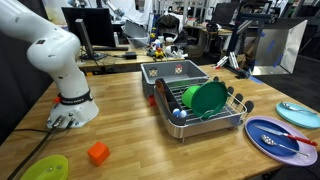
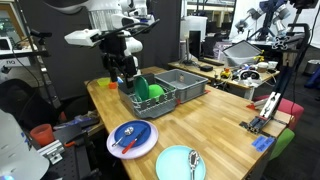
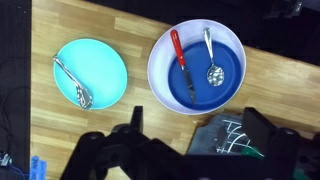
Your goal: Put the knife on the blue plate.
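The knife [image 3: 179, 52], with an orange-red handle and a thin blade, lies on the darker violet-blue plate [image 3: 230, 85] beside a silver spoon [image 3: 211, 62]. The knife also shows in both exterior views [image 1: 286, 135] [image 2: 127, 143]. The pale turquoise-blue plate [image 3: 105, 60] sits next to the violet-blue one on the wooden table and holds another silver spoon [image 3: 76, 86]. It also shows in both exterior views [image 1: 305, 120] [image 2: 175, 165]. My gripper [image 3: 200, 135] [image 2: 123, 66] is open and empty. It hangs high over the table, well apart from both plates.
A dish rack [image 1: 215, 118] [image 2: 150, 104] holds an upright green plate [image 1: 208, 97] [image 2: 142, 87]. A grey bin [image 1: 175, 70] [image 2: 186, 83] stands behind it. An orange block [image 1: 97, 153] and a yellow-green plate [image 1: 45, 168] lie near the robot base.
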Controlling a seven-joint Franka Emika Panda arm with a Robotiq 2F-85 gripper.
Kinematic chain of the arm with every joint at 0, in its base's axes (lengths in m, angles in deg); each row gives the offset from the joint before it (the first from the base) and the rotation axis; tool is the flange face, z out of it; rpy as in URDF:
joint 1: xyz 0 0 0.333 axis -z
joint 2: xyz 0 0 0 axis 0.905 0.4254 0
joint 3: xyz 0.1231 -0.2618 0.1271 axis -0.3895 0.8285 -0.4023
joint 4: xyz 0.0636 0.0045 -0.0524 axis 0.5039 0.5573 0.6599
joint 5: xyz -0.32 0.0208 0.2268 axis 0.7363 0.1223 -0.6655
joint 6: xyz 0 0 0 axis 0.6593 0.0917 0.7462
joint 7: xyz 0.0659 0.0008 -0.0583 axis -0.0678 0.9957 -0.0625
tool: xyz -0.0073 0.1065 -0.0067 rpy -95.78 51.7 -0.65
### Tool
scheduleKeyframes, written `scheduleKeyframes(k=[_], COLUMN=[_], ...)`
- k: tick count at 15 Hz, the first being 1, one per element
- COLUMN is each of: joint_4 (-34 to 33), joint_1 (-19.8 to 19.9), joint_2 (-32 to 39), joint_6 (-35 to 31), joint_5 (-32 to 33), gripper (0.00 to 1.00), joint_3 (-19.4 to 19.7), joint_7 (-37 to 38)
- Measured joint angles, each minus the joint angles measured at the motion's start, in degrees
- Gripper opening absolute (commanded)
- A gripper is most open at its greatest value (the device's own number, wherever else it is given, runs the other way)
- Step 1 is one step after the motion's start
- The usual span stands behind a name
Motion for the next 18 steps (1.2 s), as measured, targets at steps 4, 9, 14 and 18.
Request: scheduleKeyframes(k=[4, 9, 14, 18], joint_4=[0.00, 0.74, 3.31, 3.78], joint_1=[-0.05, -1.65, -4.67, -5.15], joint_2=[0.02, 2.72, 8.70, 9.91], joint_6=[0.00, -2.25, -8.43, -9.27], joint_5=[0.00, 0.35, 0.92, 0.77], gripper=[1.00, 1.00, 1.00, 1.00], joint_3=[-0.13, -2.48, -3.65, -3.80], joint_7=[-0.01, -0.79, -9.56, -12.34])
